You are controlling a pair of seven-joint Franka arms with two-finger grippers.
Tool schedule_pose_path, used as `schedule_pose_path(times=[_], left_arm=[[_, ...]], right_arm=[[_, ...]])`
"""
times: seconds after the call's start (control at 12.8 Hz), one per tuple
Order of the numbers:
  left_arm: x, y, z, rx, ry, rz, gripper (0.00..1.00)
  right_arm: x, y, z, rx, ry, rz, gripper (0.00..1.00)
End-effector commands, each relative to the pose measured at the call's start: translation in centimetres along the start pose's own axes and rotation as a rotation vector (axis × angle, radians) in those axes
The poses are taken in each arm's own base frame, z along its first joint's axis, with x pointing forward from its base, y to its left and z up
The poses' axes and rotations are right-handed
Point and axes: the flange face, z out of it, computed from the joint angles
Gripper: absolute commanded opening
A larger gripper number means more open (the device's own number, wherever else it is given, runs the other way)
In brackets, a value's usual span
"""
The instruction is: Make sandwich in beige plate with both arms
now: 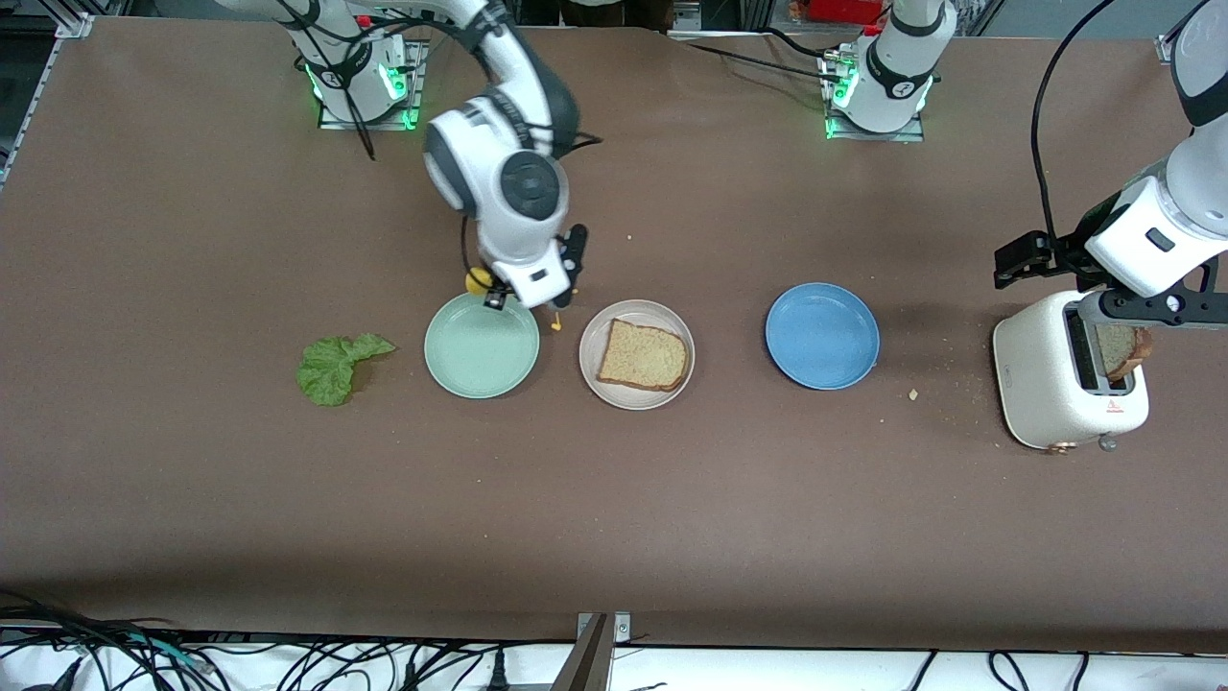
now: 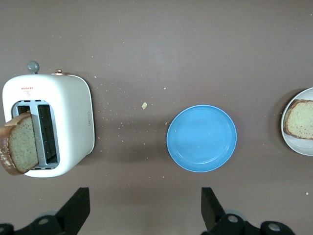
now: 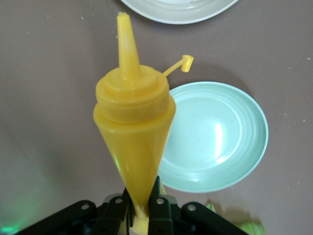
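My right gripper hangs over the worktop at the mint plate's rim, on the side toward my bases. Its fingers are pinched tight on a yellow squeeze bottle, gripping it near its base. The nozzle points toward the beige plate, and the small cap dangles open on its strap beside the nozzle.

The beige plate sits between the mint plate and the blue plate, all three in a row. One bread slice lies flat on the beige plate. A lettuce leaf lies on the worktop next to the mint plate, toward my right arm's end.

My left gripper is up over the worktop between the white toaster and the blue plate. Its fingers are spread wide with nothing between them. The toaster stands at my left arm's end of the worktop. A second slice sticks up tilted out of one slot, while the other slot shows nothing in it. Crumbs dot the worktop between toaster and blue plate.
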Motion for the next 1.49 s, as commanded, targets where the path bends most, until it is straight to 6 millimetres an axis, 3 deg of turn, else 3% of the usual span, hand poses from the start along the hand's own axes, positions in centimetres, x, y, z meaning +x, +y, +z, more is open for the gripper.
schedule_pose_path(times=[0.0,0.31,0.78,1.17,1.41], left_arm=[[0.4,-0.3,-0.5,0.029,0.011,0.021,1.00],[0.3,-0.3,-0.4,0.029,0.009,0.022,1.00],[0.3,-0.2,-0.4,0.029,0.009,0.024,1.00],[0.3,-0.2,-0.4,0.029,0.009,0.024,1.00],[0.3,-0.2,-0.5,0.029,0.011,0.024,1.00]], right_arm=[[4.8,-0.3,-0.2,-0.083,-0.139,0.041,0.00],[7.1,-1.4,3.4,-0.220,-0.289,-0.001,0.00],[8.4,0.5,7.1,-0.327,-0.401,-0.007,0.00],[8.4,0.7,6.9,-0.343,-0.403,-0.009,0.00],[7.5,1.8,4.9,-0.332,-0.347,0.012,0.00]])
